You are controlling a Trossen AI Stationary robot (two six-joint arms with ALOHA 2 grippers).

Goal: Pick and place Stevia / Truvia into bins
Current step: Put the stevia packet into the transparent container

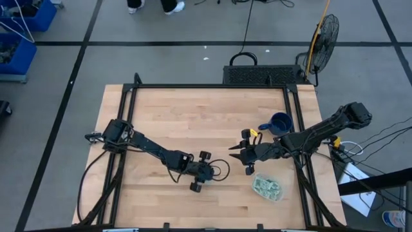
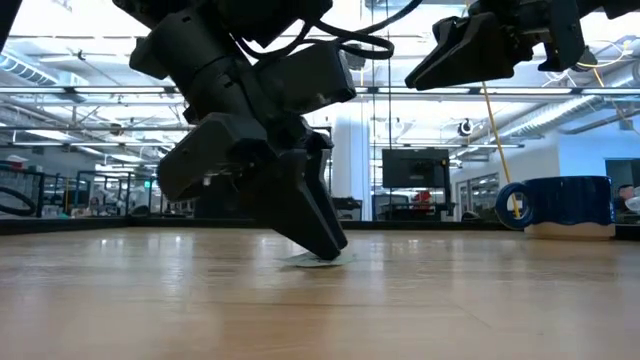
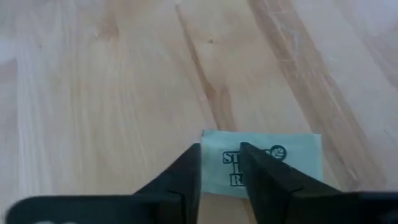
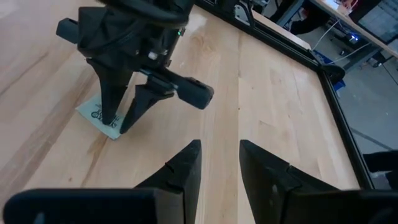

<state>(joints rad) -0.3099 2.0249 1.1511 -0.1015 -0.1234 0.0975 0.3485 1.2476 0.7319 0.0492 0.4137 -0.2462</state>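
Sachets (image 1: pixel 266 187) are already binned lower right in the clear container (image 1: pixel 278 194), while one sachet (image 3: pixel 298 152) at centre table is straddled by the narrow-set left gripper (image 3: pixel 221 168), not yet lifted.

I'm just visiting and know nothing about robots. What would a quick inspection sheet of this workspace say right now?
Surface: pale wooden table in a black frame.
Job's things: one pale green sachet lies flat on the wood; the clear bin near the right arm holds more sachets.
Clutter: a dark blue mug stands near the right edge.
Grippers: left gripper is down at the table, fingers open astride the sachet; right gripper hangs open and empty above the table.
Cables: black cables loop by the left gripper and run along both arms.
Surroundings: a fan and blue crates on the floor; a person's feet at the far edge.
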